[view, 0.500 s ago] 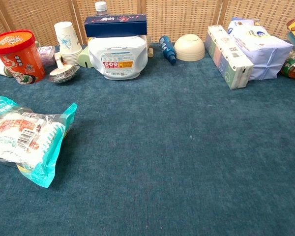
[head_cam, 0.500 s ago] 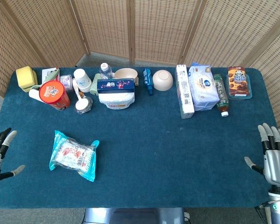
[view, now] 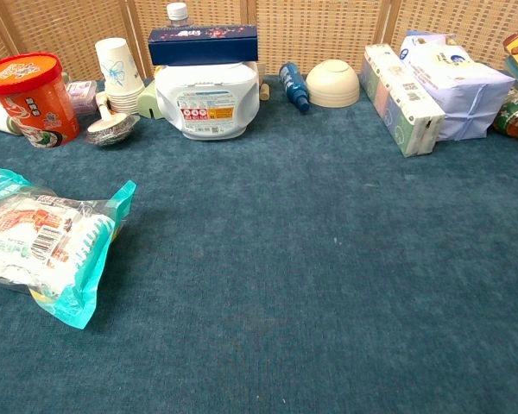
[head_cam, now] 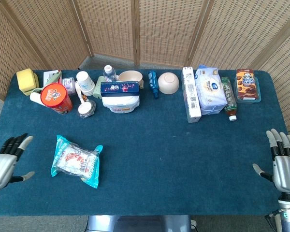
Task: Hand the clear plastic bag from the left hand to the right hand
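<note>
I am holding my left hand (head_cam: 4, 163) open at the near left edge of the dark teal carpeted tabletop (head_cam: 164, 145), fingers apart and gripping nothing; it is showing only in the head view. My right hand (head_cam: 282, 162) is waiting open at the near right edge, fingers spread upward, also holding nothing. The clear plastic bag with teal ends and red-and-white printed packets inside (head_cam: 76, 161) is lying flat on the tabletop near my left hand but apart from it, well away from my right hand; in the chest view the bag (view: 43, 241) is sitting at the left edge of the frame, crumpled and slightly puffed. Along the far side of the tabletop a row of goods is standing: a red round tub with an orange lid (head_cam: 55, 97), a white paper cup (head_cam: 85, 82), a white box with a dark blue carton lying on top of it (head_cam: 120, 96), an overturned cream bowl (head_cam: 168, 82), a tall white packet (head_cam: 190, 94) just beside a pale blue soft pack of tissues (head_cam: 210, 90), a green bottle lying on its side (head_cam: 228, 97) and a tray of chocolate biscuits (head_cam: 247, 84).
</note>
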